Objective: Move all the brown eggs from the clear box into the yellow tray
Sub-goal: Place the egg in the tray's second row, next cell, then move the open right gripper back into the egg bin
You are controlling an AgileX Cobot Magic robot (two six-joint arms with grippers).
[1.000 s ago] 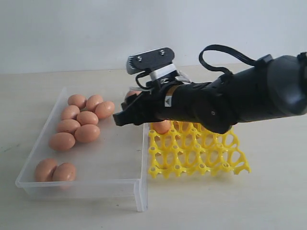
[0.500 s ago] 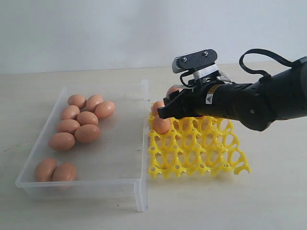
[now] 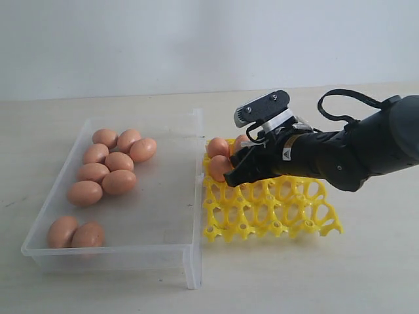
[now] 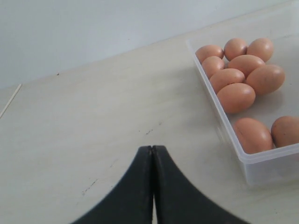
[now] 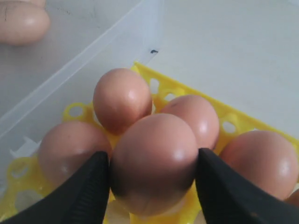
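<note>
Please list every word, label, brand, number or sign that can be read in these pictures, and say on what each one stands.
No word or number can be read in any view.
A small white triangular mark on the right arm, near its wrist: too small to read.
The brown eggs, the clear box and the yellow tray show no print.

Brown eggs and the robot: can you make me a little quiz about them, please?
1. True or false: the black left gripper is shut.
2. How many smooth orange-brown oval eggs lie in the clear rectangular plastic box?
3. The black right gripper holds one egg above: A) the bright yellow plastic lattice tray; B) the box; C) neither.
Key: 1 true; 2 ten; 3 A.
</note>
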